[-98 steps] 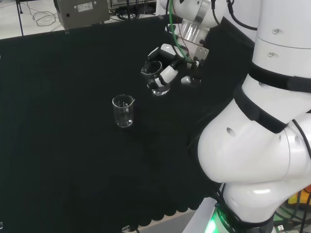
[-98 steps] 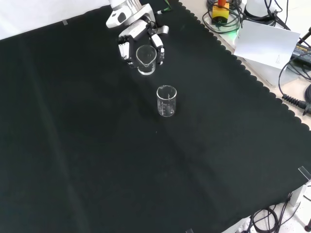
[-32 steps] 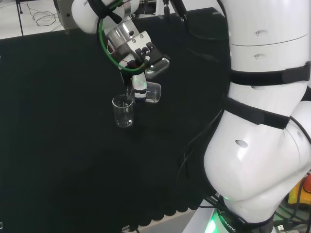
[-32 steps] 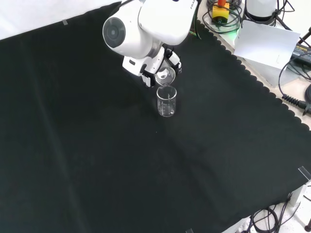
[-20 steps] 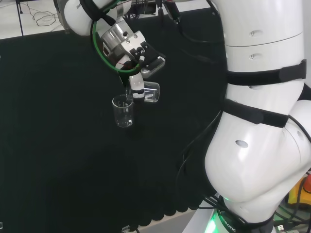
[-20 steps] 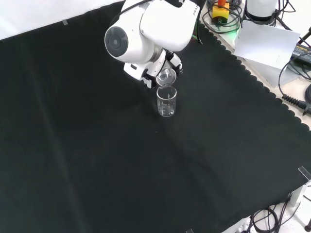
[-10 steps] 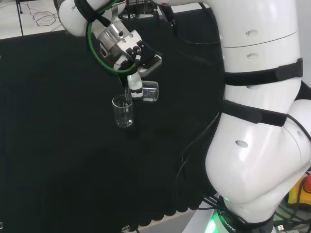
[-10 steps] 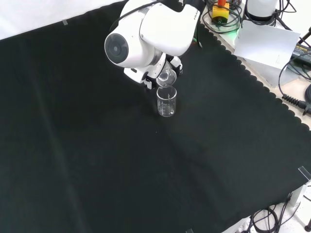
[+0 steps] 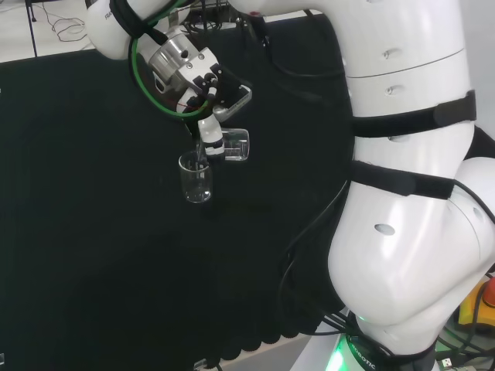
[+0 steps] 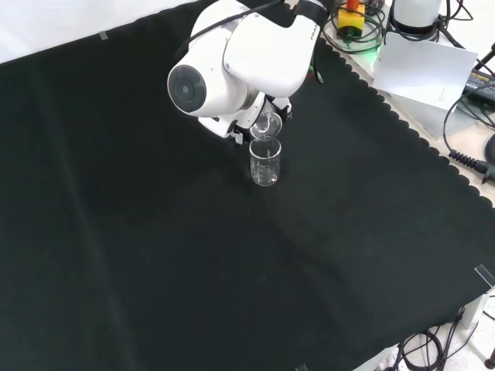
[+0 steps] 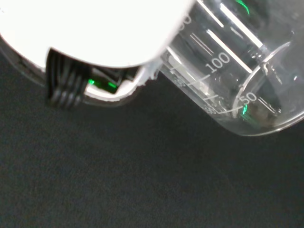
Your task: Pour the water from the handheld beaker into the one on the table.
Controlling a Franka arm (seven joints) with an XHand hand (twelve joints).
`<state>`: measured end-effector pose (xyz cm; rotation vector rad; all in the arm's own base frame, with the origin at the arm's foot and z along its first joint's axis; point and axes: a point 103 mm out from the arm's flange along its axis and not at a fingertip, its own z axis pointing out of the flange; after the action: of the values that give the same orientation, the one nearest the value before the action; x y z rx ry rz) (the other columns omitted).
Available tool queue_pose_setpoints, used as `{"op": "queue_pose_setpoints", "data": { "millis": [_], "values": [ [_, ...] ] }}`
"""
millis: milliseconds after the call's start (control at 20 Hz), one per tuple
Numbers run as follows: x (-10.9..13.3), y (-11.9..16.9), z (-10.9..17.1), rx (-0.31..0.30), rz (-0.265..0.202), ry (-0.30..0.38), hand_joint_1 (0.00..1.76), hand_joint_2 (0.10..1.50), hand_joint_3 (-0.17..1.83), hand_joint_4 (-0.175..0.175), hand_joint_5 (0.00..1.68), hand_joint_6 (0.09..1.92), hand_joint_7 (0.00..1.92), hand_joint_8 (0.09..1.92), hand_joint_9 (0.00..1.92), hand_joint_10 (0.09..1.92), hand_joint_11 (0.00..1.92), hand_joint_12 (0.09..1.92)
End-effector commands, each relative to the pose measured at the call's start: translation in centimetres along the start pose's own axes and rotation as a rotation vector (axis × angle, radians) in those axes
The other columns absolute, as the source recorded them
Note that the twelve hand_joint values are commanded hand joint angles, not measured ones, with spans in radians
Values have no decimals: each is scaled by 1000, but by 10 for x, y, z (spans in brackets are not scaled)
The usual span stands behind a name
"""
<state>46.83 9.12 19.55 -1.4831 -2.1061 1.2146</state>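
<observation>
In the head view we see the hand [image 9: 210, 131] with its fingers curled round the handheld beaker [image 9: 234, 145], which is tipped on its side with its lip just above the rim of the upright beaker [image 9: 195, 178] on the black-clothed bench [image 9: 93, 232]. In the front view we see the arm link [image 10: 240, 58] before the hand

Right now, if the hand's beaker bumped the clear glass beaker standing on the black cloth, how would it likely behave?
The clear glass beaker on the black cloth looks taller than wide and holds little, so it would probably tip or slide easily. Its smooth wall suggests it would roll once down. The tilted beaker in the hand hangs right at its rim, so contact seems plausible.
</observation>
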Motion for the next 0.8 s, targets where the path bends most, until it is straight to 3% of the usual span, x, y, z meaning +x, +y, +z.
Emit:
{"op": "queue_pose_setpoints", "data": {
  "millis": [50,250,800],
  "values": [
    [1,0,-2,23,16,-17,1453,370,1131,-175,1190,920,1276,920,1498,723,1173,841],
    [1,0,-4,45,56,-33,1454,369,1133,-175,1190,922,1277,921,1499,724,1172,842],
    [5,-3,-9,79,80,-42,1454,367,1138,-175,1186,930,1277,923,1500,726,1171,846]
  ]
}}
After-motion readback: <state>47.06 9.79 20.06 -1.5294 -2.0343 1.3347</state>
